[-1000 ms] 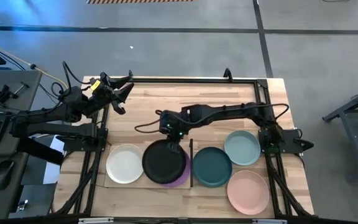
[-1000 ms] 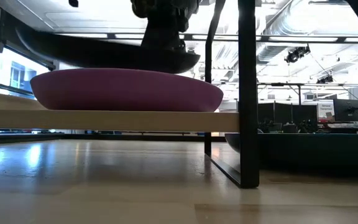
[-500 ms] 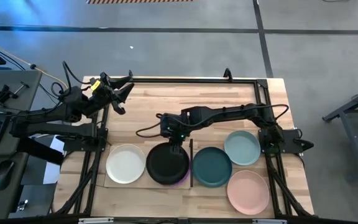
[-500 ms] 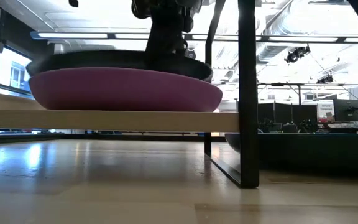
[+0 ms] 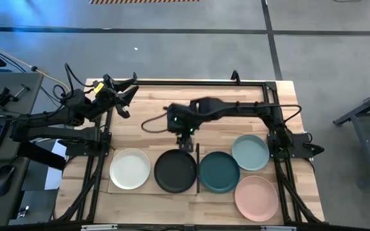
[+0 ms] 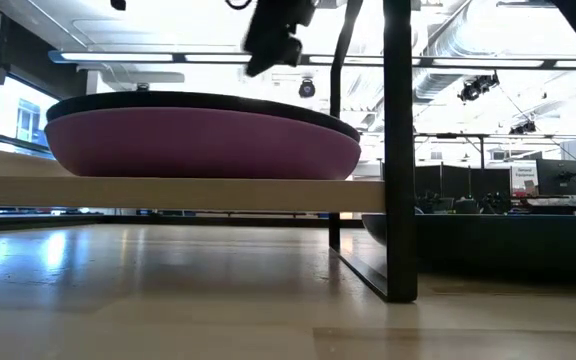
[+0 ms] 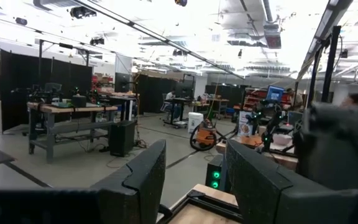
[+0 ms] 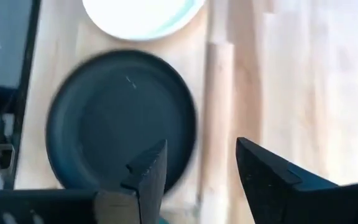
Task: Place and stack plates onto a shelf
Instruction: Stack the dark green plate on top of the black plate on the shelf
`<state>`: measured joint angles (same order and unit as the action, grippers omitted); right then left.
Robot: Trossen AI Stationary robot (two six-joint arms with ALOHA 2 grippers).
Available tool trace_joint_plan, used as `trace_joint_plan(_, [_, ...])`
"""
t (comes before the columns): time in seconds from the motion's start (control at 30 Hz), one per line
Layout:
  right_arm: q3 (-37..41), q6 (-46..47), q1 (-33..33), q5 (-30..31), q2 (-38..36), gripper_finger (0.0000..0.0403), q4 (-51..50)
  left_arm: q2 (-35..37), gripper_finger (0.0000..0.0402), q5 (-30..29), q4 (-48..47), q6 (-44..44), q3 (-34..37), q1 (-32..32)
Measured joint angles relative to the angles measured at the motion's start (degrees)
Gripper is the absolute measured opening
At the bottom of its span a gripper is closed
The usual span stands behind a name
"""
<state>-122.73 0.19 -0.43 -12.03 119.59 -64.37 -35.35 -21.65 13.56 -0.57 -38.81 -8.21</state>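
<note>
My right gripper (image 5: 185, 138) hung open and empty just above the black plate (image 5: 175, 172), which lay stacked on the purple plate (image 6: 203, 142) on the shelf (image 6: 168, 192), beside the white plate (image 5: 130, 169).

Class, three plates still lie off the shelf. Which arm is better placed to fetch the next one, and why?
The right. Its open hand hangs just above the black plate, beside the dark teal plate. The left hand waits at the table's far left corner, away from every plate.
</note>
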Motion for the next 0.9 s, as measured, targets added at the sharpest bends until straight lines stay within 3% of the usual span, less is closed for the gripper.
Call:
trace_joint_plan(0.17, [-2.15,-4.15,-2.84,0.05,-1.56,0.0169,-9.42,0.00,0.0156,0.07,-0.46,0.46,0.02,0.00])
trace_joint_plan(0.37, [12.28,-4.59,-5.88,2.62,-13.97,0.0159,-6.92,0.00,0.0156,1.92,-2.01,1.61,0.02,-0.01])
trace_joint_plan(0.67, [53.15,12.07,-8.99,9.43,-46.23,0.0149,24.19,0.02,0.0156,3.76,-3.25,6.41,0.04,-0.02])
trace_joint_plan(0.9, [72.55,19.24,-9.35,13.11,-60.07,0.0149,50.97,0.01,0.0156,9.14,-3.79,9.22,0.04,-0.02])
